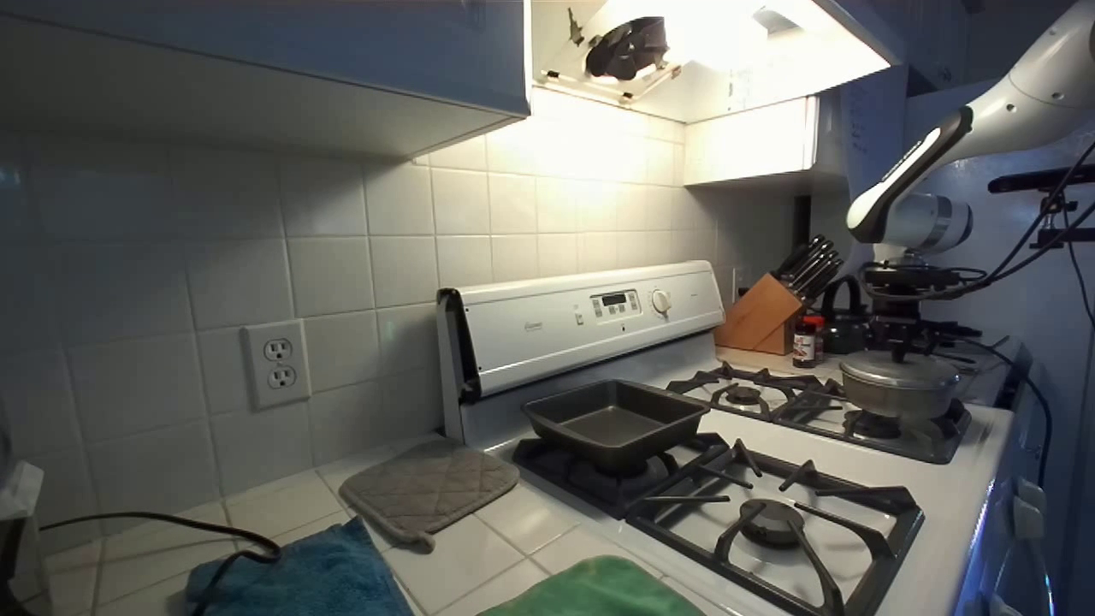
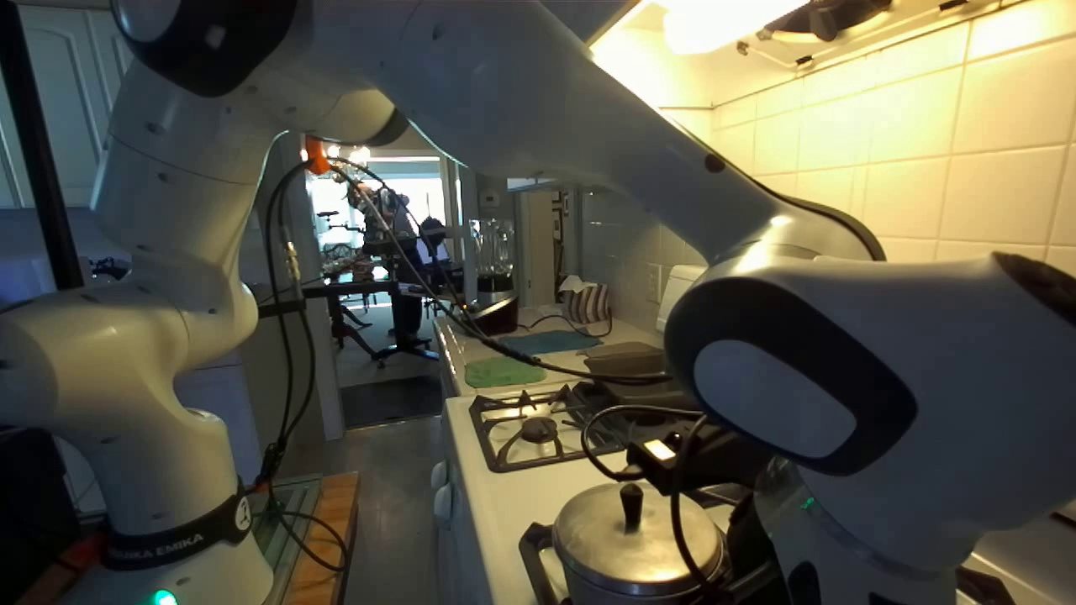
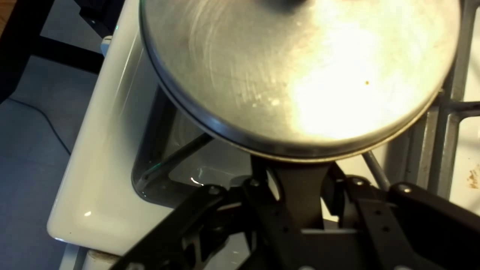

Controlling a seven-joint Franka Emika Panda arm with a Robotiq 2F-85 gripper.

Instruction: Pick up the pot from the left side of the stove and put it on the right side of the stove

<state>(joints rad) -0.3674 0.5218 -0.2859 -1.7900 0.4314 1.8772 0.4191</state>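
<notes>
One lidded saucepan (image 1: 900, 390) is over the gas stove (image 1: 847, 454); the pincer (image 3: 298, 169) straddles its handle (image 3: 305, 202), presumably the safest place to lift. Whether it's clamped, I can't tell.

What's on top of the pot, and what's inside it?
On top sits a metal lid with a dark knob. Whatever the pot may hold cannot be seen; the lid covers it.
</notes>
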